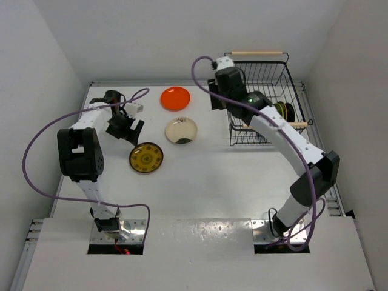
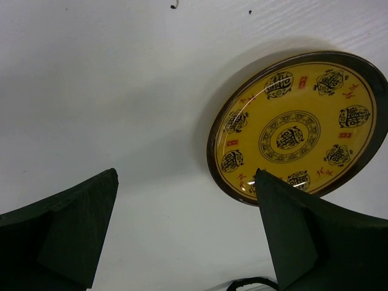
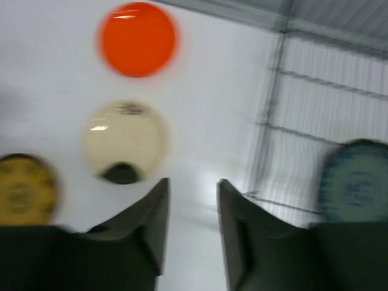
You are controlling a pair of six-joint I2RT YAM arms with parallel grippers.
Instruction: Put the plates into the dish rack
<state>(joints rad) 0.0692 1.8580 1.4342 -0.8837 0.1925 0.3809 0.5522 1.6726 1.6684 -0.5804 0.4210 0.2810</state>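
Three plates lie flat on the white table: orange-red, cream and yellow-brown patterned. The black wire dish rack stands at the back right, with a few plates on edge in its right part. My left gripper is open and empty, just up-left of the yellow plate; its right finger overlaps the plate's near rim in the left wrist view. My right gripper hangs open and empty beside the rack's left side. Its blurred view shows the orange, cream and yellow plates, and a blue-grey plate in the rack.
White walls close in the table on the left, back and right. A purple cable loops off the left arm and another off the right arm. The rack's wooden handles lie at its far and near ends.
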